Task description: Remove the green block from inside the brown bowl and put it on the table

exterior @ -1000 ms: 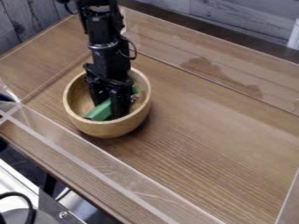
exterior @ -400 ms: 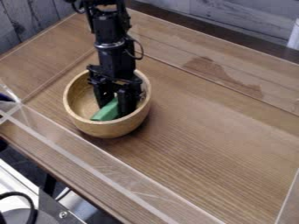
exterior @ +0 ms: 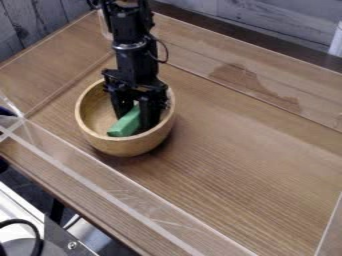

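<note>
The brown bowl (exterior: 104, 137) sits on the table (exterior: 247, 150) at the left of centre. My gripper (exterior: 138, 114) reaches straight down into the bowl, its dark fingers on either side of the green block (exterior: 126, 125) and shut on it. The block tilts, with its lower end pointing to the bowl's front left, still inside the rim. Its upper end is hidden between the fingers.
Clear plastic walls (exterior: 80, 180) run along the table's front and left edges. A darker stain (exterior: 247, 78) marks the wood to the right of the bowl. Bare tabletop stretches to the right and front of the bowl.
The gripper has shifted a little to the right inside the bowl, and the green block has moved with it, away from the bowl's left wall.
</note>
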Controlling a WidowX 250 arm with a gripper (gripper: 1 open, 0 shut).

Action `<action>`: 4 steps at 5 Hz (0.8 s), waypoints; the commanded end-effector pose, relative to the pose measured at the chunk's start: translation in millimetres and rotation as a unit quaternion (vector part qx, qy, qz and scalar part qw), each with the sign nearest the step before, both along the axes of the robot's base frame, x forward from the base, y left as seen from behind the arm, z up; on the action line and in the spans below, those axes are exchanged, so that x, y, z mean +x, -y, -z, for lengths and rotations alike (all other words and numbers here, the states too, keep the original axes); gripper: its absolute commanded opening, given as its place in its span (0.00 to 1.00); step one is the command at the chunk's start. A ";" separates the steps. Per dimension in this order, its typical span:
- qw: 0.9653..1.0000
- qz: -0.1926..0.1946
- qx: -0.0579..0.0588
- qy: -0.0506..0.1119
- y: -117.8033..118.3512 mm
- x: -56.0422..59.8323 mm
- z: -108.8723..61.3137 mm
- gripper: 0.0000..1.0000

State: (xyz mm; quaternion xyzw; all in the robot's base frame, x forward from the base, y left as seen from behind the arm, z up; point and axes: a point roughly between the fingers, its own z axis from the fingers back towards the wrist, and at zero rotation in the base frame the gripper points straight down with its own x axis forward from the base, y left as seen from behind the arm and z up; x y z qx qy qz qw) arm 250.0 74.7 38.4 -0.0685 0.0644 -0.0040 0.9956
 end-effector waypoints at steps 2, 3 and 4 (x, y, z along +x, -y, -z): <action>0.998 -0.004 0.018 0.057 -1.4 14.5 -30.6 0.00; 0.998 0.005 0.012 0.055 2.1 13.0 -24.3 0.00; 0.999 0.014 0.007 0.052 5.4 11.3 -18.2 0.00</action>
